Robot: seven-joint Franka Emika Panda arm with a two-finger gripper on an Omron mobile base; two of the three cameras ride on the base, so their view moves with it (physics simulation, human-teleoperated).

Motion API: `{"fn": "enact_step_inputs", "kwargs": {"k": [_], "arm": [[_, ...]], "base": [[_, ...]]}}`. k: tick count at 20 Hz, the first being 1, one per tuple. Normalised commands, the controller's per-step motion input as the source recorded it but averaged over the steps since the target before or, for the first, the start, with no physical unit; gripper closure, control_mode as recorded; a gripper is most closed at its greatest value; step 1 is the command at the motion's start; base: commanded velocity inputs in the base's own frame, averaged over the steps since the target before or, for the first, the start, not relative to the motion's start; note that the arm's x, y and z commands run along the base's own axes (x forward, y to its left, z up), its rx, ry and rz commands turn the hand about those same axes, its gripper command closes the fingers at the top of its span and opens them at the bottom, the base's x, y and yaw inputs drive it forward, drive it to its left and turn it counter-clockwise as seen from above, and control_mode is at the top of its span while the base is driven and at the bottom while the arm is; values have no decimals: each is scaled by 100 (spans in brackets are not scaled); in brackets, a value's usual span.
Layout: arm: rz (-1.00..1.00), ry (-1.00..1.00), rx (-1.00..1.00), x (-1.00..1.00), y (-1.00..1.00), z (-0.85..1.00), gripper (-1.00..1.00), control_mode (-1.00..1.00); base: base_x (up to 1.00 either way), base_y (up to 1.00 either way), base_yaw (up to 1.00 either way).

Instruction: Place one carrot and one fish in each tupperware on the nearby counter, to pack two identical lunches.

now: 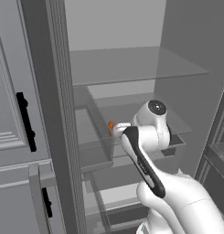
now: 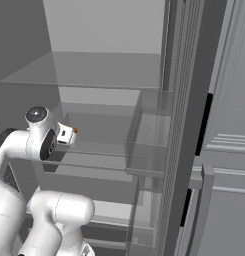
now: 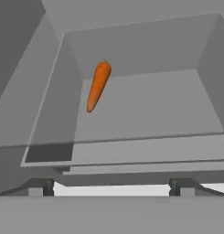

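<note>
An orange carrot point(image 3: 98, 86) lies on a glass shelf above a grey translucent drawer point(image 3: 145, 114), close to the drawer's left wall, thick end pointing away from the hand. My gripper point(image 3: 111, 188) hovers open at the drawer's near rim, its two dark fingertips point(image 3: 40, 187) spread wide with nothing between them. The carrot sits ahead of the gripper and a little left, untouched. From the base views a sliver of carrot point(image 1: 110, 125) peeks out just past my white hand, and again as a carrot tip point(image 2: 75, 131). The fish, the tupperware and the counter are out of view.
I am reaching into an open fridge with glass shelves point(image 1: 131, 66) above the hand. A door frame with clear bins point(image 2: 149, 150) stands to the right, and a grey cabinet front with a black handle point(image 1: 25, 121) is on the left.
</note>
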Motion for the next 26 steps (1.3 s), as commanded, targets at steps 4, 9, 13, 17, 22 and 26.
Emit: {"fn": "enact_step_inputs", "kwargs": {"k": [4,9,13,17,22,26], "arm": [[0,-2,-4,97,1,0,-100,-100],[0,4,-2,81,31,-1,-100,-100],[0,8,-1,73,40,-11,-100,-100],[0,15,0,56,22,-40,-100,-100],[0,4,-2,48,4,-40,-100,-100],[-2,1,-5,24,-1,-45,-100,-100]], "base": [[0,0,0],[0,0,0],[0,0,0],[0,0,0],[0,0,0],[0,0,0]]}}
